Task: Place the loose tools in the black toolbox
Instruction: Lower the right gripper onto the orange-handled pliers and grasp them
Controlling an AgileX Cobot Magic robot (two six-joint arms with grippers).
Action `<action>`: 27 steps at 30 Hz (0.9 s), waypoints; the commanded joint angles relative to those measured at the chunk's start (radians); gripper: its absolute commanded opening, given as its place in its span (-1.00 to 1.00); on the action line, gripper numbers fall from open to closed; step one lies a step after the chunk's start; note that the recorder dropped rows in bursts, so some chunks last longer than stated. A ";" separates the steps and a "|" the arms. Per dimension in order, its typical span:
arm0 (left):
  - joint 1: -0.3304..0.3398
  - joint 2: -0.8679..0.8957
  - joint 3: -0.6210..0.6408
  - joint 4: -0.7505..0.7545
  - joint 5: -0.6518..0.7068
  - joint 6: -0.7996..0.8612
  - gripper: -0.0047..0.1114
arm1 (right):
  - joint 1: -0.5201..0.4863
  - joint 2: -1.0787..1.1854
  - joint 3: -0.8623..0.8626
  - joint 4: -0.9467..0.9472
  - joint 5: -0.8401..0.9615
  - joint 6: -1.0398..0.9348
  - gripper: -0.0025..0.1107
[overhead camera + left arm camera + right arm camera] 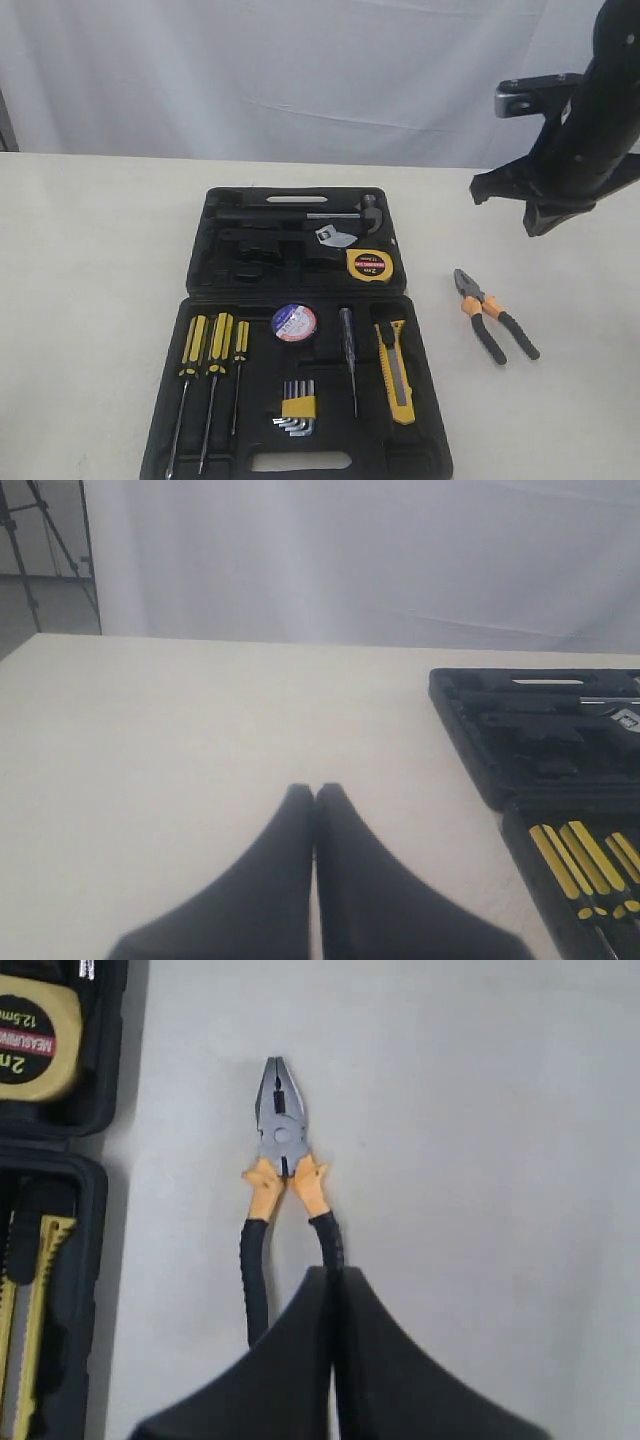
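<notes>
The black toolbox [200,250] lies open on the table. In its recesses sit the yellow tape measure [369,264], the dark tape roll [294,322] and the yellow-black utility knife [396,372]. The orange-black handled pliers [492,312] lie loose on the table right of the box. My right gripper [540,222] hangs high above them, shut and empty. In the right wrist view its tips [333,1275] overlap the pliers [280,1150] handles, beside the tape measure [30,1035] and knife [30,1300]. My left gripper [314,792] is shut over bare table, left of the toolbox [470,740].
Yellow-handled screwdrivers [210,360], a hex key set [297,408], a thin tester [348,355] and a hammer [345,215] rest in the box. A white curtain hangs behind the table. A tripod [40,540] stands beyond the far left corner.
</notes>
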 commanded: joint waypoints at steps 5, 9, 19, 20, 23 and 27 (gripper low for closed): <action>-0.002 -0.003 0.002 -0.002 0.000 -0.001 -0.92 | -0.007 0.160 0.002 0.003 -0.113 -0.015 -0.74; -0.002 -0.003 0.002 -0.002 0.000 -0.001 -0.92 | -0.007 0.212 0.002 0.003 -0.179 -0.015 -0.29; -0.002 -0.003 0.002 -0.002 0.000 -0.001 -0.92 | -0.007 0.345 -0.097 0.037 -0.211 -0.113 0.02; -0.002 -0.003 0.002 -0.002 0.000 -0.001 -0.92 | -0.007 0.366 -0.123 0.044 -0.191 -0.113 0.02; -0.002 -0.003 0.002 -0.002 0.000 -0.001 -0.92 | -0.007 0.418 -0.193 0.060 -0.127 -0.118 0.02; -0.002 -0.003 0.002 -0.002 0.000 -0.001 -0.92 | -0.007 0.464 -0.254 0.086 -0.063 -0.139 0.02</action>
